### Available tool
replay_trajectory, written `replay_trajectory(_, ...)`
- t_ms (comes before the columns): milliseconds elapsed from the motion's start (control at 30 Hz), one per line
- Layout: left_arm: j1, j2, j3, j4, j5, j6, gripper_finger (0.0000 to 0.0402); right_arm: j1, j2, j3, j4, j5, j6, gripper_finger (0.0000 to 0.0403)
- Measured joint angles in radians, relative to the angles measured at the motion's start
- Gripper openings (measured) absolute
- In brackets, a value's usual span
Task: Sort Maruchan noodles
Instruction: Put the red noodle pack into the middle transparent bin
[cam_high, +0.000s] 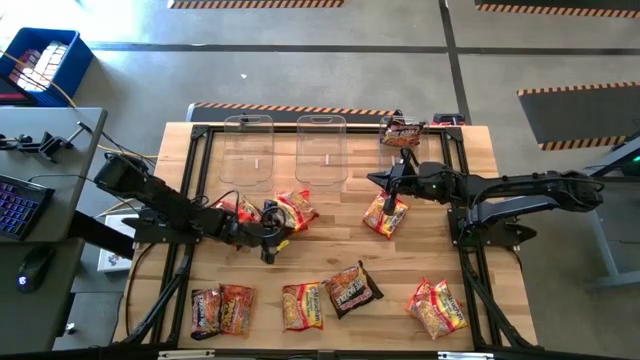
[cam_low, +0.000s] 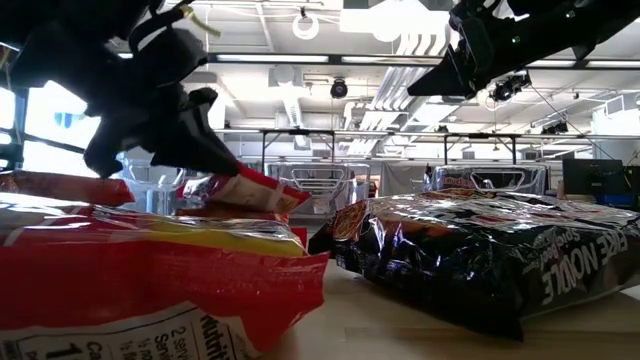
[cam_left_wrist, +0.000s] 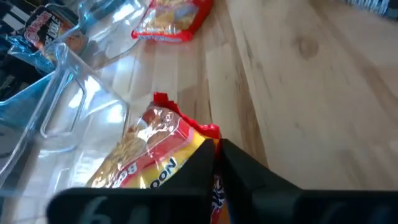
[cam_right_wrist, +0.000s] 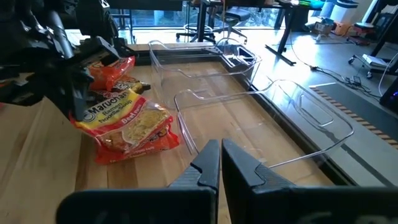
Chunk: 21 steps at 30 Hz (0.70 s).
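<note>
As seen from above, the left gripper (cam_high: 268, 240) is pressed together on the edge of a red-and-yellow noodle packet (cam_high: 296, 208), which lies toward its two o'clock, long axis slanting toward the two clear bins (cam_high: 285, 148) at twelve. The right gripper (cam_high: 392, 185), fingers pressed together and holding nothing, hovers over another packet (cam_high: 385, 215) near table centre; other packets lie along the six o'clock edge.

At table height, the pinched packet (cam_low: 245, 190) hangs tilted (a dark packet (cam_low: 470, 255) reads "NOODLE").

In the left wrist view, the fingers (cam_left_wrist: 239, 174) pinch the packet (cam_left_wrist: 158, 146).

In the right wrist view, the packet's (cam_right_wrist: 127, 130) label reads "Maruchan", "Beef".
</note>
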Motion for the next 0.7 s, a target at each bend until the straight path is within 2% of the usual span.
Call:
replay_trajectory(133, 0.017, 0.0, 0.038, -0.017, 0.048, -0.071, 0.0005, 0.0, 0.0, 0.0, -0.016, -0.025, 0.021, 0.0006)
replay_trajectory(233, 0.039, 0.0, 0.069, -0.036, 0.066, -0.126, 0.0001, 0.006, 0.012, 0.0, -0.019, -0.062, 0.058, 0.0031)
replay_trajectory(400, 0.098, -0.001, 0.114, -0.037, 0.184, -0.223, 0.0001, 0.065, 0.077, 0.001, 0.003, -0.087, 0.07, 0.0104)
replay_trajectory(500, 0.129, -0.001, 0.139, -0.038, 0.25, -0.271, 0.0001, 0.112, 0.146, 0.001, 0.076, -0.087, 0.068, 0.0153)
replay_trajectory(700, 0.167, -0.001, 0.18, -0.037, 0.303, -0.32, 0.0, 0.169, 0.317, 0.068, 0.15, -0.088, 0.004, 0.0234)
